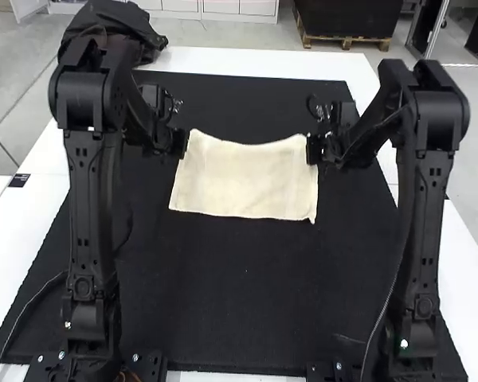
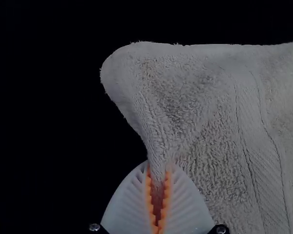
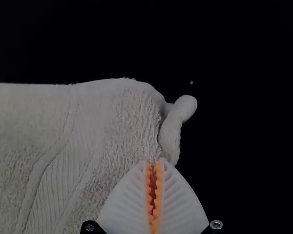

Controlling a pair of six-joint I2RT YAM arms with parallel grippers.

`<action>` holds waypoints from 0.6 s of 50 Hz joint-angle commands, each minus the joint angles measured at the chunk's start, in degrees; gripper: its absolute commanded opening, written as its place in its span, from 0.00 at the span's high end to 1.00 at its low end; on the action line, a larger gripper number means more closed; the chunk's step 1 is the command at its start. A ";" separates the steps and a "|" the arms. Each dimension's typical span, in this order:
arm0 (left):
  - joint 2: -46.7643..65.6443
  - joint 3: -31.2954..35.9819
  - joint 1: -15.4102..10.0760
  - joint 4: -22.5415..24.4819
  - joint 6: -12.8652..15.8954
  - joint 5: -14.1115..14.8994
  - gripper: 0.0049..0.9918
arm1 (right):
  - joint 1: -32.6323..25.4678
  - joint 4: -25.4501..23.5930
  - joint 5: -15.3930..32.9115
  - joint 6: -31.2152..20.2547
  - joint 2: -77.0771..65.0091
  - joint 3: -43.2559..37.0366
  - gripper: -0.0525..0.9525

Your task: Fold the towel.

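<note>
One towel [image 1: 243,181] over black mat [image 1: 231,294]; left gripper [image 1: 181,145], right gripper [image 1: 313,149] clamped on opposite side edges.

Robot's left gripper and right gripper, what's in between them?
The cream towel lies between the left gripper and the right gripper, reaching from one to the other. The high view shows that.
</note>
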 commanded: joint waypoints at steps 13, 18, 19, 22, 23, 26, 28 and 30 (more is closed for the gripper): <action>-7.92 -5.34 1.51 -0.53 0.64 1.25 0.98 | -2.24 0.32 -1.93 2.30 -9.36 -5.70 0.97; -10.29 -7.27 1.51 -0.79 0.64 1.60 0.98 | -2.07 -0.47 -2.28 2.38 -11.74 -7.81 0.97; -10.82 -7.63 1.51 -0.79 0.73 1.69 0.98 | -2.07 -0.56 -2.28 2.38 -12.09 -8.07 0.97; -12.22 -8.77 1.51 -1.05 0.82 1.78 0.98 | -1.98 -1.18 -2.46 2.65 -13.41 -9.30 0.97; -12.66 -9.21 1.51 -1.14 0.99 1.87 0.98 | -1.89 -1.62 -2.54 2.65 -13.85 -9.65 0.97; -14.07 -10.53 1.51 -1.40 1.43 1.95 0.98 | -1.89 -2.32 -3.07 2.65 -15.34 -11.06 0.97; -14.95 -11.32 1.51 -1.58 1.61 1.95 0.98 | -1.80 -2.76 -3.25 2.65 -16.31 -11.76 0.97; -15.83 -12.11 1.42 -1.84 1.61 1.95 0.98 | -1.71 -3.55 -3.51 2.65 -17.19 -12.38 0.97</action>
